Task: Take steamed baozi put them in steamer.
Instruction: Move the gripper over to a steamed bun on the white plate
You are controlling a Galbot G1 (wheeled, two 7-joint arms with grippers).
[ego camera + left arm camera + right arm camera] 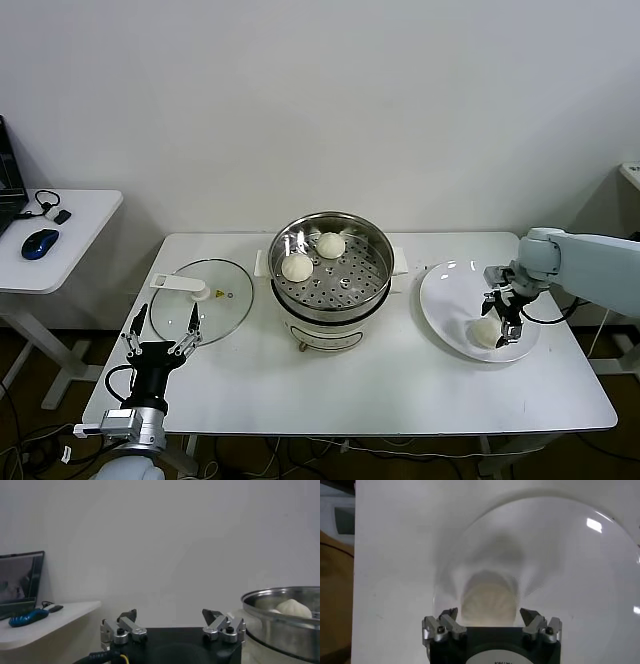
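Observation:
The steamer (pixel 331 272) stands at the table's middle with two baozi on its perforated tray: one (pixel 297 267) at the left, one (pixel 331 245) farther back. A third baozi (pixel 485 332) lies on the white plate (pixel 445 300) at the right. My right gripper (pixel 503 318) hangs open just above that bun, fingers either side of it; in the right wrist view the baozi (pixel 487 600) sits between the spread fingertips (pixel 489 615). My left gripper (pixel 163 338) is parked open at the table's front left. The left wrist view catches the steamer (pixel 285 622) rim and a baozi (pixel 294 608).
A glass lid (pixel 202 301) with a white handle lies flat left of the steamer. A side desk (pixel 60 235) at far left holds a blue mouse (pixel 40 243) and cables. The wall is close behind the table.

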